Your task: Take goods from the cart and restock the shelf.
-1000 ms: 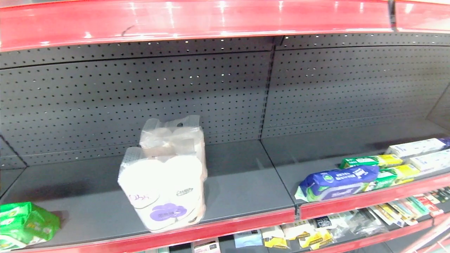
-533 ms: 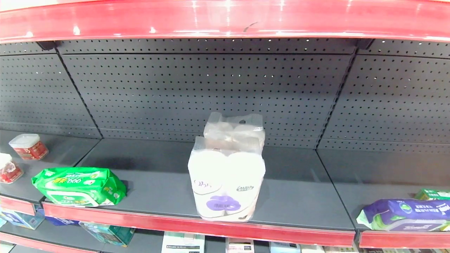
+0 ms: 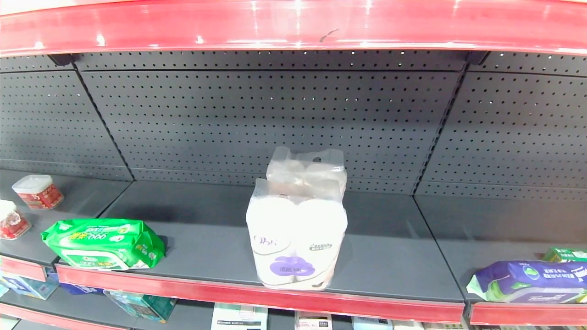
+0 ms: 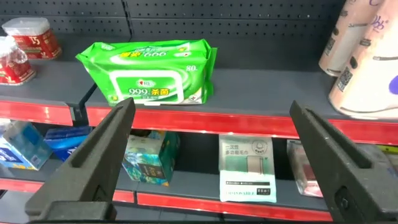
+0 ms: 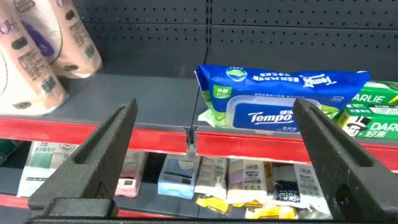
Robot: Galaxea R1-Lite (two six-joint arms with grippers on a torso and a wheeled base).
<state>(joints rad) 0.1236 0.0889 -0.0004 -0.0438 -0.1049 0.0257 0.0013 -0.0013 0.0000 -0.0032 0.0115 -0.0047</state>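
A white pack of toilet rolls (image 3: 296, 233) stands upright at the front of the grey shelf (image 3: 206, 238), mid-board. A green wipes pack (image 3: 103, 243) lies to its left and a blue wipes pack (image 3: 527, 280) on the adjoining board to its right. My left gripper (image 4: 211, 107) hangs open and empty in front of the shelf edge, facing the green wipes pack (image 4: 152, 73), with the toilet rolls (image 4: 364, 62) off to one side. My right gripper (image 5: 215, 104) is open and empty too, facing the blue wipes pack (image 5: 280, 99) and the toilet rolls (image 5: 43, 56).
Red-labelled tubs (image 3: 37, 191) sit on the far-left board, green boxes (image 3: 566, 253) behind the blue pack. The red lip of the upper shelf (image 3: 293, 27) overhangs. A lower shelf holds small boxes and packets (image 4: 247, 168). Bare board lies either side of the toilet rolls.
The head camera swung left a second ago, so the whole picture shifted right. Since half a second ago it is nearly still. Nothing on the shelf has moved.
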